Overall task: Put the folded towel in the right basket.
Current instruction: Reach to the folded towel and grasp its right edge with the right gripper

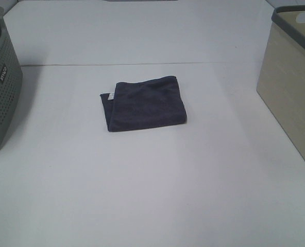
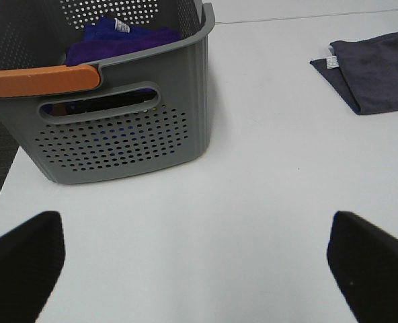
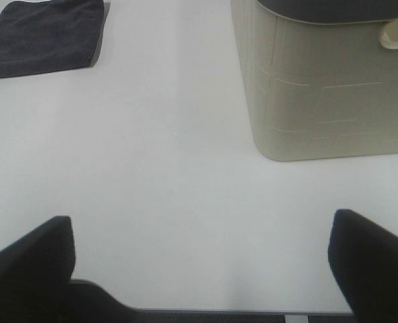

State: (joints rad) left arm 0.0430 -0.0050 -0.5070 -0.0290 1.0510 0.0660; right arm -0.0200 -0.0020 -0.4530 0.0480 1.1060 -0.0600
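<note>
A folded dark grey towel with a small white tag lies flat on the white table near the middle. It also shows in the left wrist view and the right wrist view. The right basket is beige with a dark rim, at the table's right edge; it shows in the right wrist view. My left gripper is open and empty, well short of the towel. My right gripper is open and empty near the table's front edge. Neither arm shows in the exterior view.
A grey perforated basket stands at the left edge. In the left wrist view this basket has an orange handle and holds purple cloth. The white table spreads between the baskets.
</note>
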